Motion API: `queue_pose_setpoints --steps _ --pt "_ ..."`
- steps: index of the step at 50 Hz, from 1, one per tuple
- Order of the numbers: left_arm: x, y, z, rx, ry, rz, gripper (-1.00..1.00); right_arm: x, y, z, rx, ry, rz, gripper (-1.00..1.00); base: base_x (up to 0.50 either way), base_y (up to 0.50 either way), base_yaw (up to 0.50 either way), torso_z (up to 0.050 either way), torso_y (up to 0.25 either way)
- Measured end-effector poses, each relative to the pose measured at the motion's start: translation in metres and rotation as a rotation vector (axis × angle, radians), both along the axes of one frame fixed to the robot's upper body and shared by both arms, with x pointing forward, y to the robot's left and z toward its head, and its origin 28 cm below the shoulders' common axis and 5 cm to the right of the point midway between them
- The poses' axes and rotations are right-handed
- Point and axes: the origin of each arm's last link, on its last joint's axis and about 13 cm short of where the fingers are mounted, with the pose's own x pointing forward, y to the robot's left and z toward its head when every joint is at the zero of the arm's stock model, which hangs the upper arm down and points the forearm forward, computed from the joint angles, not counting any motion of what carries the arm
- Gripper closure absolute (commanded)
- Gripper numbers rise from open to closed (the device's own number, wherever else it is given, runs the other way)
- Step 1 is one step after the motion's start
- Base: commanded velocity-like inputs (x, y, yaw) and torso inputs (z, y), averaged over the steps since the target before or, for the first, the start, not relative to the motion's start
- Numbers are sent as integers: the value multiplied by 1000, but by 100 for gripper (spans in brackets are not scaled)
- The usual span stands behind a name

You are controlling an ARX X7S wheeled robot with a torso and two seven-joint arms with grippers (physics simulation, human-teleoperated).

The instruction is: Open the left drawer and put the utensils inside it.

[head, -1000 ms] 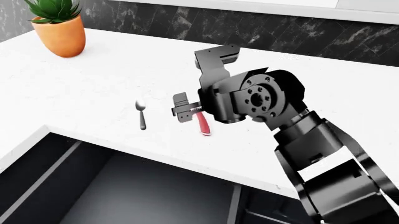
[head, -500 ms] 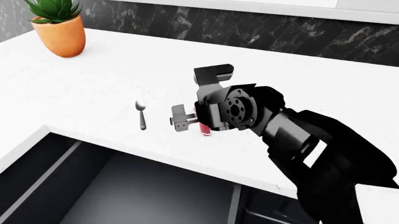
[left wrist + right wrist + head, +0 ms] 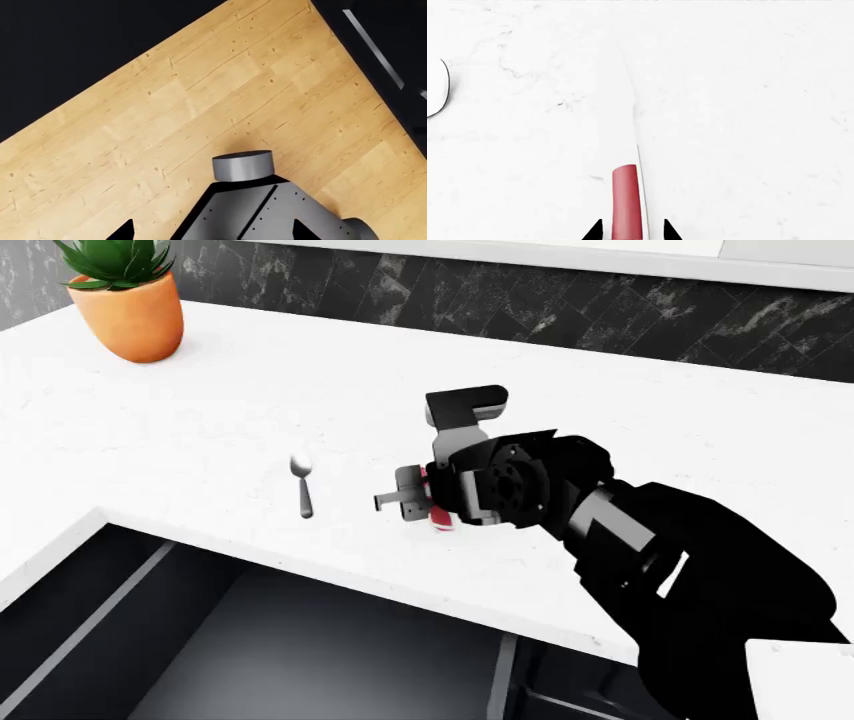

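At the left, the left drawer (image 3: 267, 640) stands pulled out below the tabletop's (image 3: 200, 420) near edge, its dark inside bare. The left gripper is out of view; its wrist camera shows only wooden floor and the robot's base, so I cannot tell whether it is released or clenched. The spoon (image 3: 304, 485) lies flat on the tabletop, apart from the arm and left of it.

Further right, the right gripper (image 3: 630, 231) is low over the knife (image 3: 626, 200). Its two tips straddle the red handle with gaps either side, so it reads as released, not yet clamped.

The likely failure is a thin, flat knife slipping. If the tips close too high they could pinch only the upper edge, and it would skid or twist away along the tabletop.
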Motion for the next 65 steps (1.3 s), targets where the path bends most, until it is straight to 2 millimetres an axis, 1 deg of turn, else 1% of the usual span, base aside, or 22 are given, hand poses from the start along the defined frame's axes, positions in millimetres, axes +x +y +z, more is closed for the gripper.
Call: queue_pose_setpoints --steps 13,19,26,31,37,41,45,51,55,60,65 --pt "1 -1 0 -6 -1 -8 -100 0 -1 -2 -13 -12 22 100 2 1 0 0 0" --pt "1 -1 -1 -8 -2 -9 -100 3 -5 1 -29 -25 11 100 2 1 0 0 0" --pt "1 -1 -1 -10 -4 -8 -100 5 -8 17 -53 -80 47 100 0 0 0 0 0" --pt "1 -1 -1 -11 -4 -7 -100 -2 -10 33 -65 -125 101 100 0 0 0 0 0" --pt "1 -1 0 -11 -5 -6 -100 -24 -13 46 -83 -180 204 100 0 0 0 0 0" --pt "1 -1 0 -11 -5 -5 -100 -45 -17 52 -87 -222 283 100 0 0 0 0 0" --pt "1 -1 0 -10 -6 -4 -100 -68 -20 52 -93 -261 365 100 0 0 0 0 0" --pt "1 0 0 -10 -6 -3 -100 -104 -22 47 -108 -310 494 100 0 0 0 0 0" --pt "1 0 0 -10 -6 -3 -100 -123 -22 42 -111 -331 563 100 0 0 1 0 0" --pt "1 0 0 -10 -6 -2 -100 -141 -21 35 -116 -347 638 100 0 0 0 0 0" --pt "1 0 0 -10 -6 -1 -100 -152 -17 22 -137 -338 703 100 0 0 0 0 0"
